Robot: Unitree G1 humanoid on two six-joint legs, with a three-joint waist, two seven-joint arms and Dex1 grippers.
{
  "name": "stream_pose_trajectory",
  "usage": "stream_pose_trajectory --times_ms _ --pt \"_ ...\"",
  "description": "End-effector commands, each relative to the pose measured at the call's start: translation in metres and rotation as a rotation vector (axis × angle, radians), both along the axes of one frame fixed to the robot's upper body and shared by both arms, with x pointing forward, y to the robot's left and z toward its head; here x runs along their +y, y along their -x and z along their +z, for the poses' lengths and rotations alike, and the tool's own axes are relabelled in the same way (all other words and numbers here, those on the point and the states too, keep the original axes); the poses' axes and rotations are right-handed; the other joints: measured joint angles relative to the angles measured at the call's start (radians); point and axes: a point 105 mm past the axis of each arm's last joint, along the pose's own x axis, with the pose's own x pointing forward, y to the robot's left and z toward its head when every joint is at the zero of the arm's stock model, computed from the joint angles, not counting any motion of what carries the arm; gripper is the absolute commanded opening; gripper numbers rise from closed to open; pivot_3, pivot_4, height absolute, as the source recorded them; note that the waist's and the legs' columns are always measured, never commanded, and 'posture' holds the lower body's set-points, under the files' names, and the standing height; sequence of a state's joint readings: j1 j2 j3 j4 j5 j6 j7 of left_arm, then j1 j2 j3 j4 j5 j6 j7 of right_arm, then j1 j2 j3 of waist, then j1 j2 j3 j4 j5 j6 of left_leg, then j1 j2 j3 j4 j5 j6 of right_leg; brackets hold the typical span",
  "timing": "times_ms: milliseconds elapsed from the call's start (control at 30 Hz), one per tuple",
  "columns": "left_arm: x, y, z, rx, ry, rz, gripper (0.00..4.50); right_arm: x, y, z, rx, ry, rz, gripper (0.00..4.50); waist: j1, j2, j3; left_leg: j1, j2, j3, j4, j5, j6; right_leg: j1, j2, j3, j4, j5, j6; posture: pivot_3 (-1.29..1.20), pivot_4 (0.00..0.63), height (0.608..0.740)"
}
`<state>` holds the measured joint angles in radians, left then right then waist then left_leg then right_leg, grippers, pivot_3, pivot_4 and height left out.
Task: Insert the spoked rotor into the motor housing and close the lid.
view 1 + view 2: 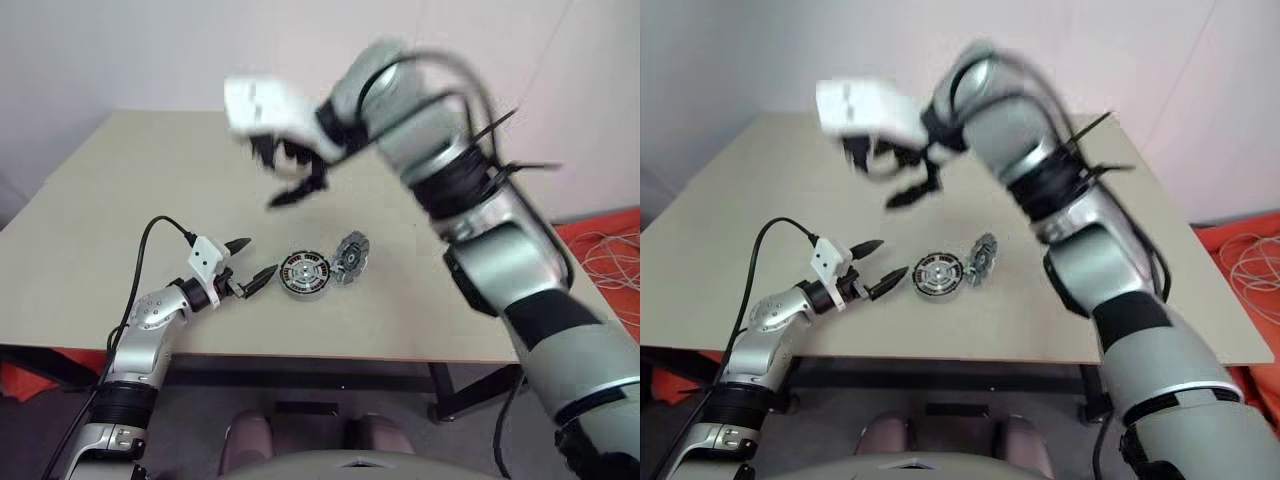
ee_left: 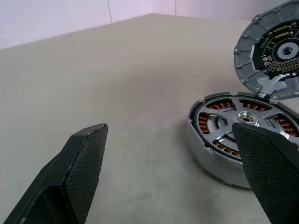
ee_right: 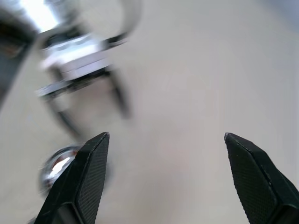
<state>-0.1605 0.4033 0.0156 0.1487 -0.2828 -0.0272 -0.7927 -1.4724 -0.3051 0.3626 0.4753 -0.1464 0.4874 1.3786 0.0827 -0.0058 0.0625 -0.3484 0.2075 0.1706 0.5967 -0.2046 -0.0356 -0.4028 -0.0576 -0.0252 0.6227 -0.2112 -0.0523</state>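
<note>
Motor housing: on the table, copper windings visible, spoked rotor seated inside.
Lid: tilted, leaning against the housing's far edge, dark face toward it; not yet closed.
Left gripper: jaws wide, empty, level, just beside the housing.
Right gripper: jaws wide, empty, high above the table.
Step in hand, judged: insertion done, closing pending. Next move calls for tipping the lid flat onto the housing, centred.

Soft, even light falls on the worktop, with only faint shadows under the motor housing. The raised right end effector above it is motion-blurred, and its wrist view smears.
</note>
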Motion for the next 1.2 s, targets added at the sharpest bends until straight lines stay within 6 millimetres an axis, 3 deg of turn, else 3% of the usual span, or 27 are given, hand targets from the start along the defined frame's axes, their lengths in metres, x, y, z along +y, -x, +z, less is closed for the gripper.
stream_pose_trajectory --times_ms 33,200,300,400,500,667,767,933,1200 --pt "0.007 0.0 0.011 -0.051 -0.005 0.013 4.5 -0.043 -0.033 0.005 0.025 -0.183 -0.193 4.44 0.0 -0.001 0.001 0.0 -0.001 0.0 0.0 0.0 0.0 0.0 0.0 0.0 0.0 0.0 0.0 0.0 0.0 0.74" --pt "0.011 0.009 0.007 -0.02 0.001 0.006 4.5 -0.117 -0.061 -0.024 0.063 -0.408 -0.465 4.44 0.006 0.001 0.002 -0.002 0.0 0.0 0.0 0.002 -0.003 -0.002 0.0 0.0 0.001 0.0 0.0 0.0 0.0 0.74" --pt "0.017 0.013 0.006 -0.008 -0.008 0.012 4.5 -0.154 -0.06 -0.05 0.027 -0.495 -0.535 4.44 0.013 0.001 0.002 -0.003 0.0 0.001 -0.001 0.003 -0.004 -0.003 0.001 -0.001 0.001 0.0 0.0 0.0 0.0 0.74" --pt "0.023 0.016 0.003 0.004 -0.027 0.019 4.5 -0.185 -0.045 -0.092 0.093 -0.489 -0.612 3.83 0.013 0.002 0.003 -0.003 -0.001 0.002 -0.001 0.002 -0.004 -0.004 0.002 0.0 0.001 0.0 0.0 0.0 0.0 0.74" --pt "0.026 0.02 -0.001 0.022 -0.034 0.03 4.5 -0.197 -0.014 -0.134 0.224 -0.443 -0.621 2.81 0.014 0.002 0.003 -0.002 0.0 0.002 -0.001 0.002 -0.003 -0.004 0.001 0.0 0.001 0.0 0.0 0.0 0.0 0.74" --pt "0.025 0.027 -0.009 0.051 -0.021 0.014 4.5 -0.184 0.037 -0.176 0.379 -0.364 -0.532 0.98 0.013 0.003 0.002 0.0 0.0 0.003 -0.001 0.001 -0.001 -0.002 0.001 0.0 0.001 -0.003 0.005 0.0 0.0 0.74" --pt "0.024 0.025 -0.008 0.05 -0.025 0.01 4.5 -0.161 0.052 -0.182 0.435 -0.362 -0.464 0.02 0.01 0.004 0.002 0.003 0.0 0.003 -0.001 0.002 -0.002 0.0 0.002 0.0 0.001 -0.004 0.007 0.0 0.0 0.74" --pt "0.022 0.017 -0.004 0.027 -0.029 0.004 4.5 -0.123 0.058 -0.179 0.457 -0.402 -0.369 0.02 0.013 0.003 0.002 0.006 0.0 0.002 -0.001 0.002 -0.003 0.001 0.001 0.0 0.001 -0.005 0.008 0.0 0.0 0.74" --pt "0.02 0.016 -0.003 0.014 -0.024 0.008 4.5 -0.099 0.045 -0.168 0.392 -0.412 -0.317 0.02 0.012 0.003 0.002 0.005 0.0 0.001 0.0 0.003 -0.003 0.002 0.0 0.001 0.001 -0.004 0.008 0.0 0.0 0.74"
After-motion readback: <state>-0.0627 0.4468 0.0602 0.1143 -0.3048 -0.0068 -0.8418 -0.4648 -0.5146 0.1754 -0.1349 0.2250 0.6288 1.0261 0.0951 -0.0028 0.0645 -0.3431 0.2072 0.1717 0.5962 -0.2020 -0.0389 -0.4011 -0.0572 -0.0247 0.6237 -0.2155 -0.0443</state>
